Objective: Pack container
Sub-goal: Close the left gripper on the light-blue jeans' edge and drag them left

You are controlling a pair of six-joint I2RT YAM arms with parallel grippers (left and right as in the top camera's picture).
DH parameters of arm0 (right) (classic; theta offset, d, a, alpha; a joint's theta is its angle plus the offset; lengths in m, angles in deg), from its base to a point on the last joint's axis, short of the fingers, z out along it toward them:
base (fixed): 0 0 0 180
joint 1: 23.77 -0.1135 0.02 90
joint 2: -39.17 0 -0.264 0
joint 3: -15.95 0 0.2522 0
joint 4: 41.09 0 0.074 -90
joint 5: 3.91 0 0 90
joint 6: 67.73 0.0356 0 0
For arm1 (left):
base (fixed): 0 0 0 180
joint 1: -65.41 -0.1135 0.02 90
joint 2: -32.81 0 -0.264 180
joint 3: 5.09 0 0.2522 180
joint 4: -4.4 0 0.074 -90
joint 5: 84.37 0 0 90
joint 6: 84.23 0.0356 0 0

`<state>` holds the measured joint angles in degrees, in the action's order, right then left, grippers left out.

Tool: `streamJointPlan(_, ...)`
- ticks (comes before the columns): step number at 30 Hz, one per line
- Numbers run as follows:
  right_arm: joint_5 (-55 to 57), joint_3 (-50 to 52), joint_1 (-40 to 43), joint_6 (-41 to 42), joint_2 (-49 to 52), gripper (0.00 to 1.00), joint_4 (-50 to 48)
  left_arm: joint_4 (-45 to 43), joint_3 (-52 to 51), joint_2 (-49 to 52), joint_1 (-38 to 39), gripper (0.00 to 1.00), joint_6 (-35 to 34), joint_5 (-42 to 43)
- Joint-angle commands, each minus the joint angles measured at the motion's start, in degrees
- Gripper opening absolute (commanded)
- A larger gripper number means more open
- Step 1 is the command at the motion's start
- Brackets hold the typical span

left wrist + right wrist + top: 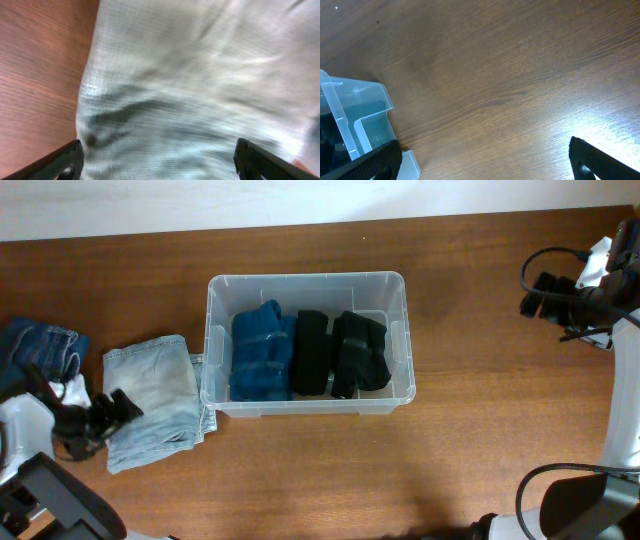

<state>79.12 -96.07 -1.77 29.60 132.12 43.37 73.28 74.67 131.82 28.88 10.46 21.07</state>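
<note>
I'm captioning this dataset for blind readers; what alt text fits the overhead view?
A clear container on a wooden table holds a folded blue garment and two black garments side by side. Just left of it lies folded pale denim, the open left hand over its edge; the open right hand hovers at the far right.

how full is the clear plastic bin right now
Partly full. The clear rectangular plastic bin holds a folded blue garment and two folded black garments; its floor along the far wall is bare.
</note>
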Motion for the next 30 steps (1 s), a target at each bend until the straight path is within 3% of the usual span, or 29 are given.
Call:
streamJointPlan(1,0.1,-0.4,0.2,0.0,-0.4,0.99,0.0,1.0,4.0,-0.5,0.4,0.99,-1.0,1.8)
streamJointPlan(6,0.1,-0.4,0.2,0.0,-0.4,0.99,0.0,-0.5,4.8,-1.0,0.1,0.99,-0.7,0.7)
streamJointPlan(18,0.1,-0.4,0.2,0.0,-0.4,0.98,0.0,-4.1,4.8,-0.4,0.0,0.98,15.5,-0.2)
streamJointPlan(30,0.1,-0.4,0.2,0.0,-0.4,0.99,0.0,-5.7,4.7,6.4,0.0,0.95,16.4,-1.3)
